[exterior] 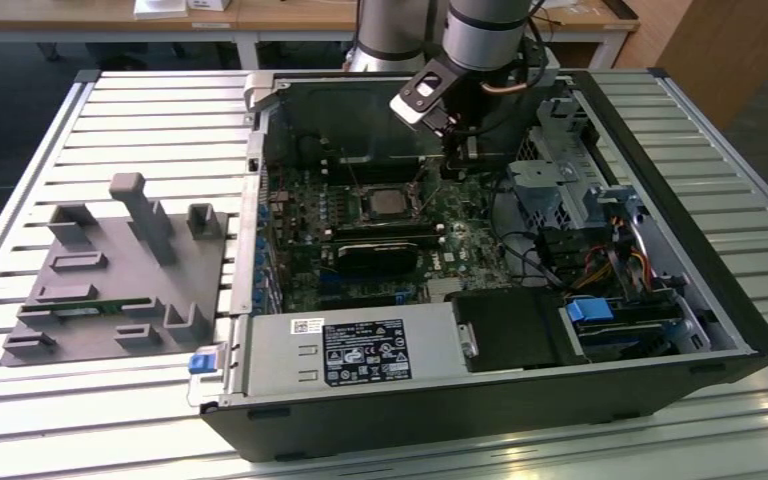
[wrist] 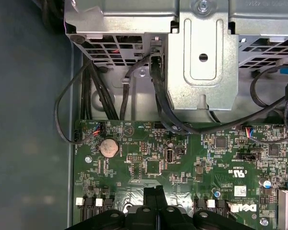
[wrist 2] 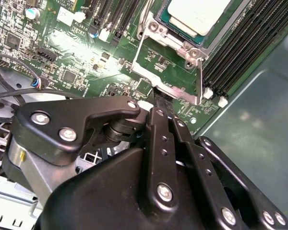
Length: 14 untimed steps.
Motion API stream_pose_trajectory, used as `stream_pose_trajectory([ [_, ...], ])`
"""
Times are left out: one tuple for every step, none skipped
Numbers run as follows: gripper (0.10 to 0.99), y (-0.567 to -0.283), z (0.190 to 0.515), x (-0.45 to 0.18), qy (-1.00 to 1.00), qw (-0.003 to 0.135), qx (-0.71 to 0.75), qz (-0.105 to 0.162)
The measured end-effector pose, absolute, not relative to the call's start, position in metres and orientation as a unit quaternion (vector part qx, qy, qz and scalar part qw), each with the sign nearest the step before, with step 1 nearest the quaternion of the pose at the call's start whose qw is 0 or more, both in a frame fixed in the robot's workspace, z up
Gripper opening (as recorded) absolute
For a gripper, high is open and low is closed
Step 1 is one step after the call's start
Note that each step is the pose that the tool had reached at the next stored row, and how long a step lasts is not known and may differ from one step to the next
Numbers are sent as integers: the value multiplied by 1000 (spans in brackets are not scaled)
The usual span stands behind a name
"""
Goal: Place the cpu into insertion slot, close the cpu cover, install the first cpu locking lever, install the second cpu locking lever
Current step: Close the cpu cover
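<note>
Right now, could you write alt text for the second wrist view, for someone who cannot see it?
A black gripper, fingers together, points at the outer edge of the cpu cover, a silver frame lying open over the green circuit board. Past the cover's hinge, the cpu sits in the insertion slot, with black memory slots alongside.

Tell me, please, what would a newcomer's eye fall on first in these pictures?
In the exterior view, the open computer case on the slatted table stands out, with the robot arm reaching down into it. In the second wrist view the pale-topped cpu lies bare. The gripper, shut, has its tip at the edge of the silver cpu cover, which is swung open beside the cpu.
</note>
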<state>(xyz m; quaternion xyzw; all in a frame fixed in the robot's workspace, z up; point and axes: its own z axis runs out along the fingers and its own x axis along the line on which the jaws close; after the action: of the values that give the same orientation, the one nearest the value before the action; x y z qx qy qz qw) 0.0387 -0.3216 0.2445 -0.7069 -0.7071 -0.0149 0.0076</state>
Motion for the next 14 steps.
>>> stream_pose_trajectory([
  [106, -322, 245, 38, -707, 8, -707, -15],
  [106, -322, 245, 38, -707, 8, -707, -15],
  [106, -322, 245, 38, -707, 8, -707, -15],
  [106, -322, 245, 38, -707, 8, -707, -15],
  [106, -322, 245, 37, -707, 8, -707, -15],
  [106, -322, 245, 37, -707, 8, -707, -15],
  [106, -322, 245, 37, -707, 8, -707, -15],
  [106, -322, 245, 37, -707, 8, -707, -15],
  [106, -322, 245, 36, -707, 8, -707, -15],
  [106, -322, 245, 36, -707, 8, -707, -15],
  [106, -322, 245, 36, -707, 8, -707, -15],
  [106, -322, 245, 36, -707, 8, -707, -15],
  [106, -322, 245, 35, -707, 8, -707, -15],
  [106, -322, 245, 35, -707, 8, -707, -15],
])
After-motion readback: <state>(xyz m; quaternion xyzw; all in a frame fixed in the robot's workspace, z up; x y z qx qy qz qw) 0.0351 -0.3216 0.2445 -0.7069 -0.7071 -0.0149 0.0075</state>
